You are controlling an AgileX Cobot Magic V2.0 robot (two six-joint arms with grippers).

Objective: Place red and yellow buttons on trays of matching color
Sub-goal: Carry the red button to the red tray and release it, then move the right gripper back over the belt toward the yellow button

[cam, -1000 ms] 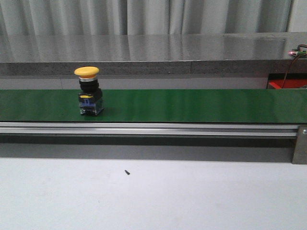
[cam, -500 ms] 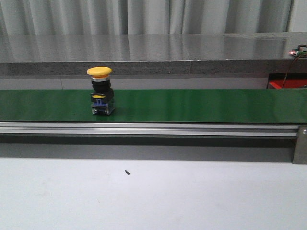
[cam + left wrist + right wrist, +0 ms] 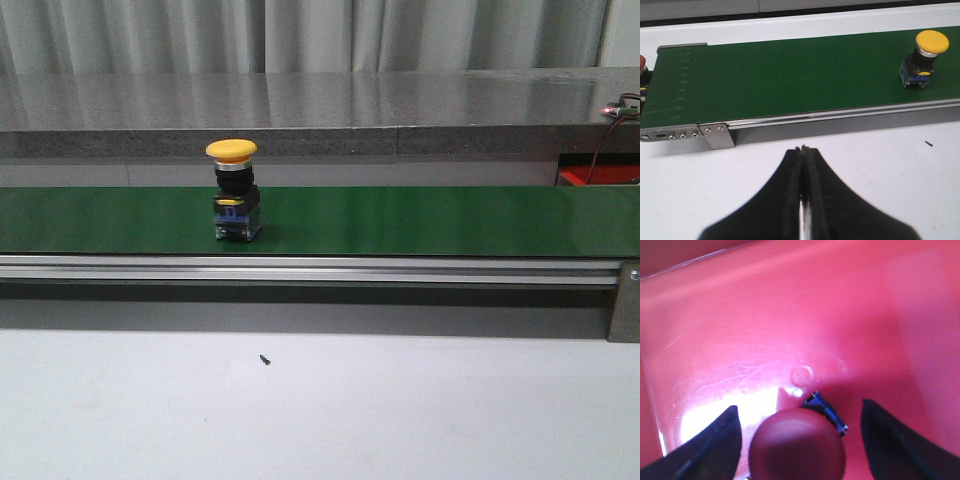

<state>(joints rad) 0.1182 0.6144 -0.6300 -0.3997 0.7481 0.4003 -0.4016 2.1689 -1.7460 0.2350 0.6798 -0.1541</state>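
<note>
Right end effector (image 3: 799, 437) stood wide around the red button (image 3: 797, 442) in the red tray (image 3: 790, 315) — lift straight up, clean — while the left end effector (image 3: 803, 150), pinched closed, should wait for the yellow button (image 3: 236, 203) on the conveyor belt (image 3: 420, 220).

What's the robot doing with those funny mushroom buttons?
It is sorting them by color. A yellow button stands upright on the green conveyor belt, and nothing is touching it. The left gripper hangs shut above the white table in front of the belt. The right gripper is open over the red tray, with a red button sitting between its fingers, so that one looks just dropped off. Another red button peeks in at the belt's far end.
</note>
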